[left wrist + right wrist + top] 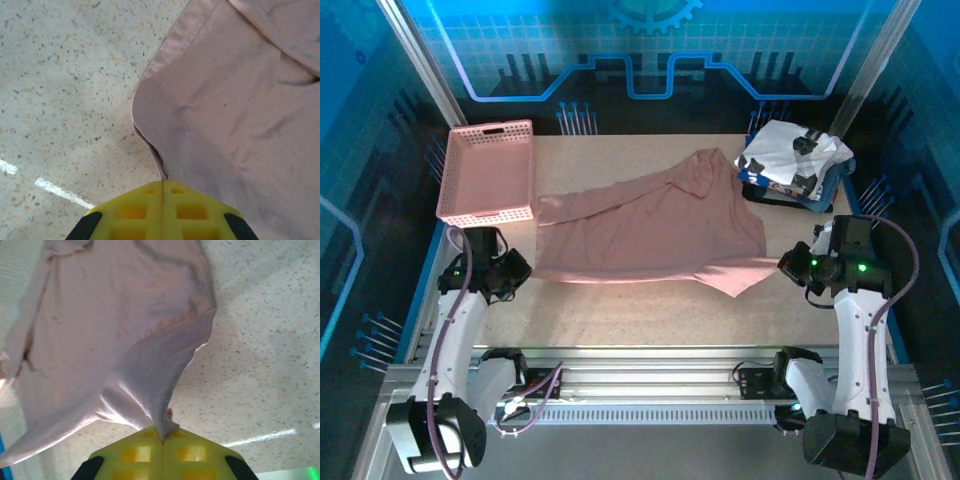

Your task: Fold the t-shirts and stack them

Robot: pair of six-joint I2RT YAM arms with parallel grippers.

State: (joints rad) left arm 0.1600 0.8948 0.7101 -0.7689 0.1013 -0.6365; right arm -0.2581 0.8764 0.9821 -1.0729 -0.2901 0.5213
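Left wrist view, closest in: the left gripper (162,186) has its yellow pads pressed tight on the hem corner of the pink shirt (235,110), with the stitched edge running straight into the line where they meet. The right gripper (162,439) is clamped the same way on a bunched point of that cloth, which fans out from the pinch and is raised well off the table (265,365).

From overhead, the shirt lies spread across the middle of the table, with a gripper at each of its near corners. Its far side is rumpled and reaches up toward the back right. There a folded white shirt (790,155) sits on a navy shirt (810,197). A basket (485,213) stands at the back left.

The cloth looks light and limp. I'd expect it to sag between two holds and drag its middle along the table. The doubled hem at the corners seems the surest place to pinch, since a single thin layer could slip free.
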